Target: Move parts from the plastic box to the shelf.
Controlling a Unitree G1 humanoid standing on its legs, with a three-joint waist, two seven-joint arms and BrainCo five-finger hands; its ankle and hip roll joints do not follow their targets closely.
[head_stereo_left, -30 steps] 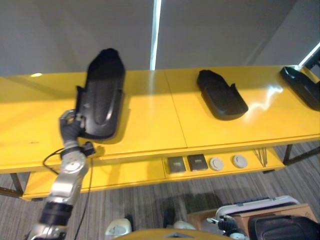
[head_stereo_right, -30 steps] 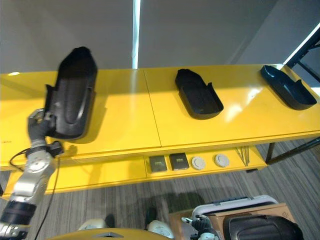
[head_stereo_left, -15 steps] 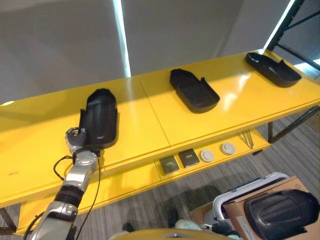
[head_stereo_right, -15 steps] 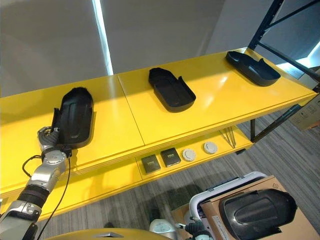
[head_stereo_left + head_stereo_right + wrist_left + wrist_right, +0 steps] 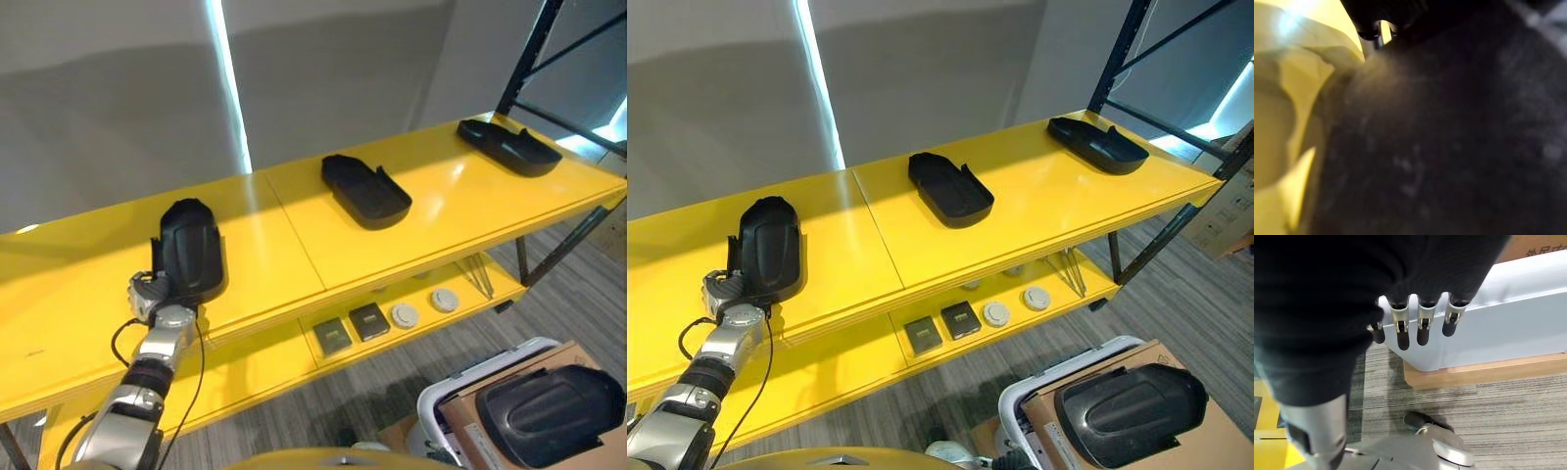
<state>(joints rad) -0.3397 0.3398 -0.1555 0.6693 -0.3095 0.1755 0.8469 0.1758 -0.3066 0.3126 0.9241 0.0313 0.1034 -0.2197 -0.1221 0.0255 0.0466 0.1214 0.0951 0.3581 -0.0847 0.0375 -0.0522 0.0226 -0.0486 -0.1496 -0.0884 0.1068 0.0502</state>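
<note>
At the near end of the black moulded part point(image 5: 192, 258), the left hand point(image 5: 149, 291) sits against the part's lower edge on the yellow shelf point(image 5: 294, 245). Its fingers are hidden behind and under that edge, and the left wrist view gives nothing but dark surface close up, so whether they clasp the part or have let go cannot be told. The part itself lies flat on the shelf's top board, long axis running away from the robot, well apart from the second black part point(image 5: 366, 190) in the middle of the shelf and the third part point(image 5: 508, 147) near the far right end.

The right hand point(image 5: 1420, 325) hangs low with its fingers straight and relaxed, holding nothing, just in front of the wall of the pale plastic box point(image 5: 1528, 318). Another black part point(image 5: 1132, 413) rests on the brown cardboard box, awaiting its turn.

Judging by its look, each part is a rigid, thin-walled plastic shell: probably light, stiff and fairly smooth, so likely to slide on the glossy shelf and to slip from a loose pinch. A narrow end or a raised side wall would seem the best place to take hold, with thumb inside and fingers outside the rim. On the lower shelf board sit small square pieces point(image 5: 351, 326) and round discs point(image 5: 424, 306).
</note>
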